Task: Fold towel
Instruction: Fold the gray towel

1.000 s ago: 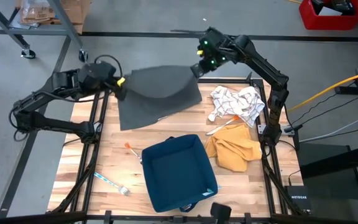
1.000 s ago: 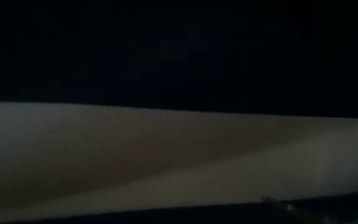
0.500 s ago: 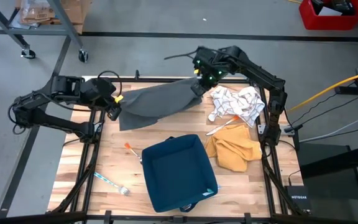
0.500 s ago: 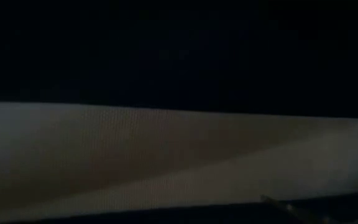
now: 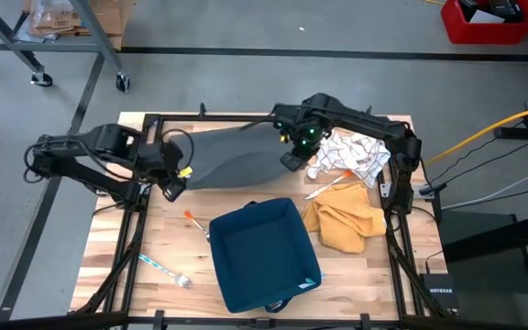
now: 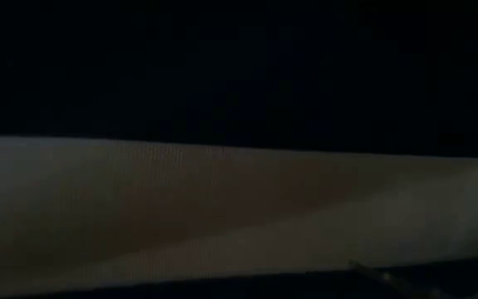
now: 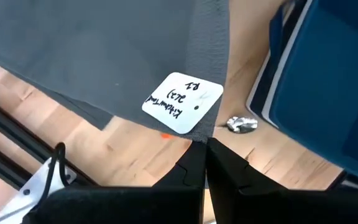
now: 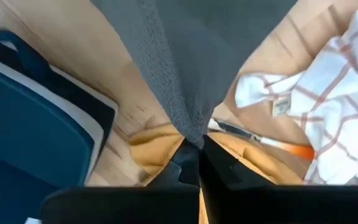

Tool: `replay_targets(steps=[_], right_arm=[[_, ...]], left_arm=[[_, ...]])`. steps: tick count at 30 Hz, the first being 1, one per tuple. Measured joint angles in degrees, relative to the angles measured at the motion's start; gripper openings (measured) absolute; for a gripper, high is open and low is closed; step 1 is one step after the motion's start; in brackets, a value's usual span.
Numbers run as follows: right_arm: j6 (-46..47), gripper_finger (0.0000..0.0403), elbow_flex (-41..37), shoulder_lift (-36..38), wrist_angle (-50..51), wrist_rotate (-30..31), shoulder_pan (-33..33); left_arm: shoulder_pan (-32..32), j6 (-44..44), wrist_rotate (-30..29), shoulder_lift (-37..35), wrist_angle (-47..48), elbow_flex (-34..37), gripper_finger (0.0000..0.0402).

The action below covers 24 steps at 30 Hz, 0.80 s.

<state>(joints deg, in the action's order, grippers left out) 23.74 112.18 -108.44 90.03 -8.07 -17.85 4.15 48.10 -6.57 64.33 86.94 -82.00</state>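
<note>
Towel (image 5: 232, 158) sagging limp, soft and light between both arms across the table's (image 5: 122, 238) far half | left gripper (image 5: 174, 181) and right gripper (image 5: 291, 158) pinching opposite corners, fingers clamped on cloth — corners being the sensible hold | since a second ago, both grippers lowering it toward the wood.

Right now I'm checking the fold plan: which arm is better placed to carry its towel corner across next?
Probably the left: the left gripper pinches the grey towel at its tagged corner over bare wood. The right gripper, also shut on it, sits beside the checked cloth.
</note>
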Motion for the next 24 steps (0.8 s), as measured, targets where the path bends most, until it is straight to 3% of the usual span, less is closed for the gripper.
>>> replay_targets(steps=[13,19,24], right_arm=[[-0.9,0.0001,-2.9,0.0,-0.9,0.0,-0.1],[-2.3,0.0001,-2.9,0.0,-6.0,0.1,-0.2],[-4.9,0.0001,-2.9,0.0,-8.0,1.4,-0.2]], left_arm=[[4.1,6.0,4.9,7.5,3.1,0.0,0.0000],[4.1,6.3,-1.4,9.9,2.9,0.5,0.0000],[3.3,9.0,-4.4,9.9,3.1,6.2,0.0000]])
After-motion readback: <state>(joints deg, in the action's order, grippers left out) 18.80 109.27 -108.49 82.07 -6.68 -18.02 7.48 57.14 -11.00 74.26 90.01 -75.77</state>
